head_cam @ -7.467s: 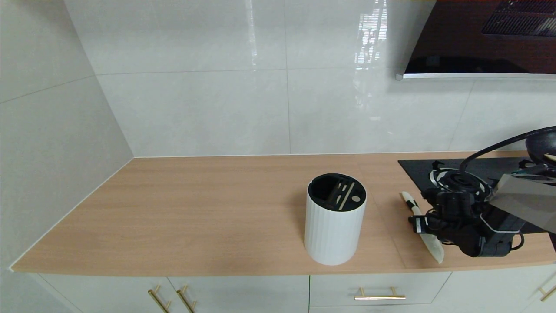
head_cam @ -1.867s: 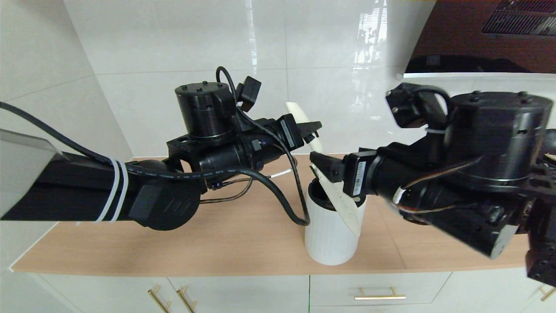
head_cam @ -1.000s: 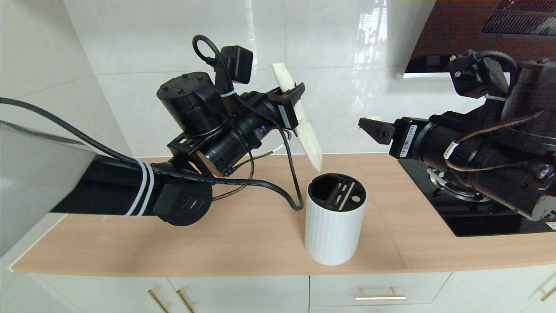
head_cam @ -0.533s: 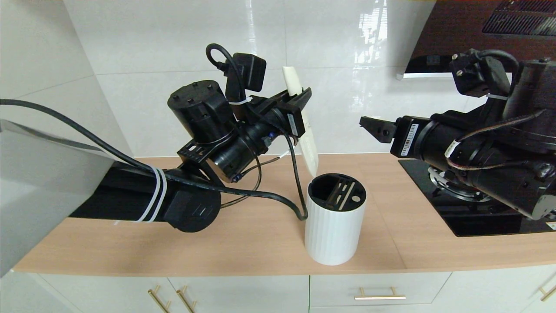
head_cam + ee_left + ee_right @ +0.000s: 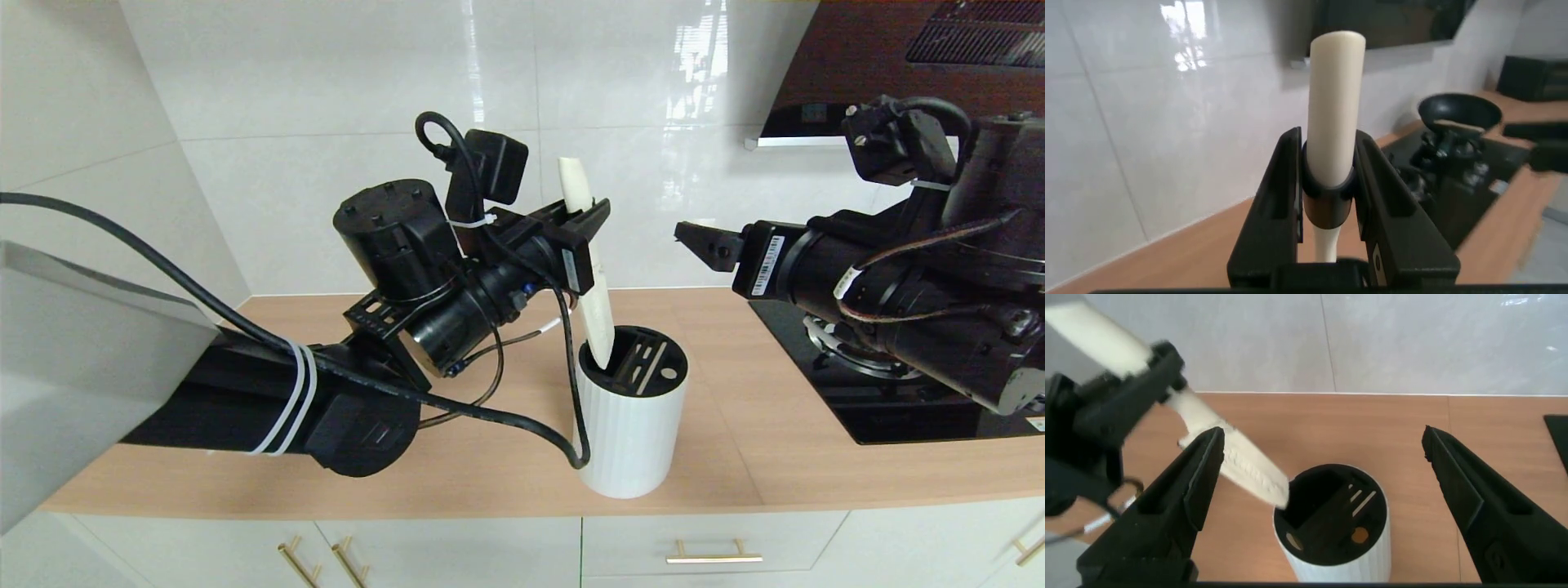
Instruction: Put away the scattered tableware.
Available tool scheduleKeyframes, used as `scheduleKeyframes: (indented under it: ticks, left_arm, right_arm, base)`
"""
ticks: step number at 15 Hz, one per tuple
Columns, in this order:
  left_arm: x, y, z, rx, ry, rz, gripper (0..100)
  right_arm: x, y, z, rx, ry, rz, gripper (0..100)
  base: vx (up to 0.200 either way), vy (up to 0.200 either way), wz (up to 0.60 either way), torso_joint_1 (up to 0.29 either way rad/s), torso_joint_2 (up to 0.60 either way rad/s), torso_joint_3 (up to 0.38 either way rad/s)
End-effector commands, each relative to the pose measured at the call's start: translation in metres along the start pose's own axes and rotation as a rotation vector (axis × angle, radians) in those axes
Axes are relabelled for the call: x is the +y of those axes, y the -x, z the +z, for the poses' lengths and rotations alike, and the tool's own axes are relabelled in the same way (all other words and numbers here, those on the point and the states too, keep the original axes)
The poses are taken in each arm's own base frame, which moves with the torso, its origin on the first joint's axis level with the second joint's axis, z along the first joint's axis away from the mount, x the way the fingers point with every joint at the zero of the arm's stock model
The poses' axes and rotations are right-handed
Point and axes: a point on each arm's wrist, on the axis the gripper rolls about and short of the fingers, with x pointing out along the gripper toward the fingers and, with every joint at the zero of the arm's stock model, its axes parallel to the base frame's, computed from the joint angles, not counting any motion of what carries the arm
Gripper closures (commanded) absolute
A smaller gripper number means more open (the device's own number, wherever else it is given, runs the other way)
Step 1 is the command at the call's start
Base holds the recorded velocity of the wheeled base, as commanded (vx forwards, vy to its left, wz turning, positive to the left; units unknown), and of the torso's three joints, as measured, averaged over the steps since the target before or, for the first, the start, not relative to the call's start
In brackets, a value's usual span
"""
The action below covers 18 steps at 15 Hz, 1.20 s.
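While the left gripper [image 5: 592,224] clamps a cream knife [image 5: 598,314] by its handle, the blade's tip sits at the mouth of the white ribbed holder [image 5: 629,433].
The knife hangs blade-down, slightly tilted, with its tip in the holder's wide black opening beside the narrow slots. The holder stands on the wooden counter [image 5: 457,469], near a black stove [image 5: 824,384]. The right gripper [image 5: 1323,437] hangs above the counter, jaws spread wide, holding nothing.

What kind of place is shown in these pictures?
Most likely a home kitchen. A gas stove is set into the wooden counter, a range hood hangs above it on the tiled wall, and white cabinets with gold handles sit below.
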Motion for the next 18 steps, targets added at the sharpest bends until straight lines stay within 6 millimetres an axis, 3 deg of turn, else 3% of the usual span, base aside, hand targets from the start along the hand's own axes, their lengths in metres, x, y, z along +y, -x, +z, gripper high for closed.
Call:
scheduleKeyframes:
  ticks: [1, 18]
  left_arm:
    - [-0.001, 0.001, 0.000, 0.003, 0.001, -0.004, 100]
    - [-0.003, -0.012, -0.061, 0.121, -0.007, -0.016, 100]
  right_arm:
    - [0.000, 0.000, 0.000, 0.001, 0.000, 0.000, 0]
    - [0.001, -0.004, -0.005, 0.016, 0.006, -0.001, 0]
  base:
    - [0.000, 0.000, 0.00, 0.000, 0.00, 0.000]
    - [0.000, 0.000, 0.00, 0.000, 0.00, 0.000]
